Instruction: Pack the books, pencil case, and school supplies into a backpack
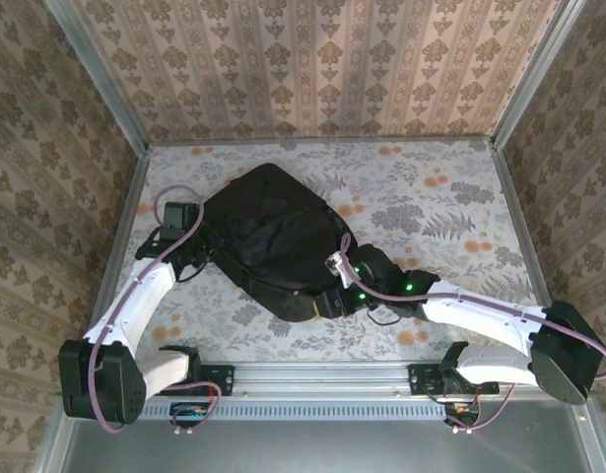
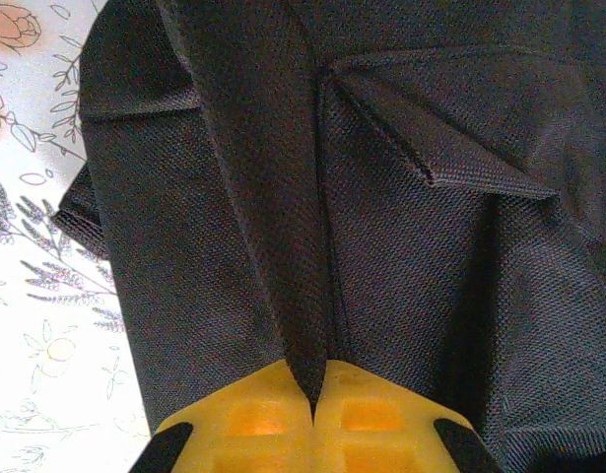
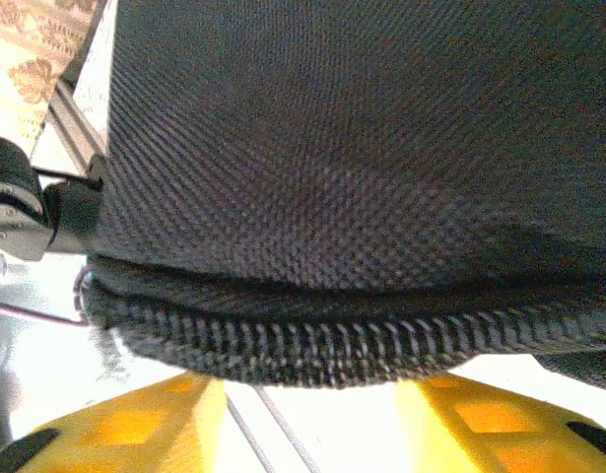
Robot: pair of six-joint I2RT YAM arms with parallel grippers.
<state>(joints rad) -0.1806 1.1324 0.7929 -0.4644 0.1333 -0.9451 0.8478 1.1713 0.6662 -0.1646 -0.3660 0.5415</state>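
left jaws — clamped on backpack (image 2: 381, 246)

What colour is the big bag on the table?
Black. The large soft fabric backpack is black all over, which shows best in the top external view.

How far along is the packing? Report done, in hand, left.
Done: probably everything is inside the backpack, though its contents are hidden. In hand: left claw shut, pinching backpack fabric; right claw open at the zip. Left: probably zipping shut.
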